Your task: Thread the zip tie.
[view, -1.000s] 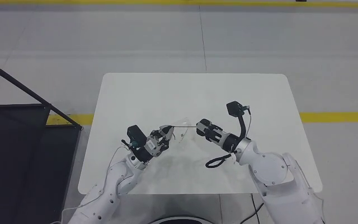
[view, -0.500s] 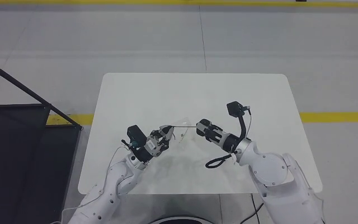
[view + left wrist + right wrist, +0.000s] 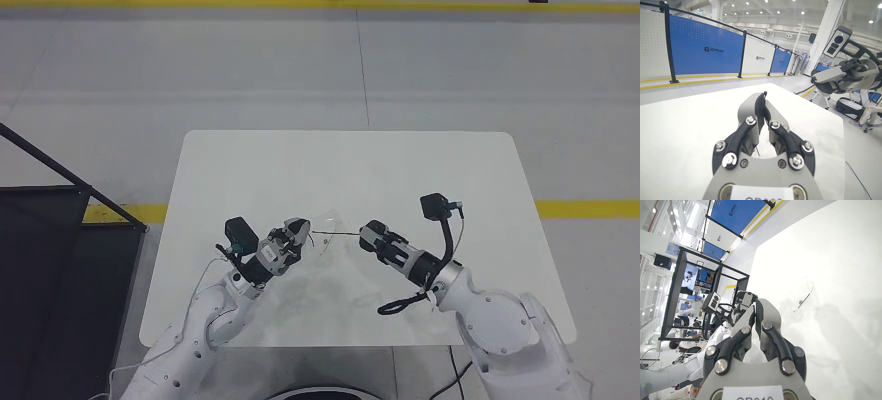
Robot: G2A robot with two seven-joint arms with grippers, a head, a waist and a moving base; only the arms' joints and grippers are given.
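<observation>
Where the two arms meet over the near middle of the worktop [image 3: 400,170], the left gripper [image 3: 298,237] and right gripper [image 3: 366,232] face each other tip to tip, near but apart. The left fingers [image 3: 749,106] are closed on the zip tie [image 3: 764,93]. Its small square head pokes out past the fingertips, and the black band runs back between the pads. The right fingers [image 3: 770,311] are pressed together on a thin black tail [image 3: 335,234], which reaches across the gap towards the left gripper. In the left wrist view its free end stops short of the head. A clear bag [image 3: 802,289] lies flat on the worktop under the gap, with a dark strip inside.
</observation>
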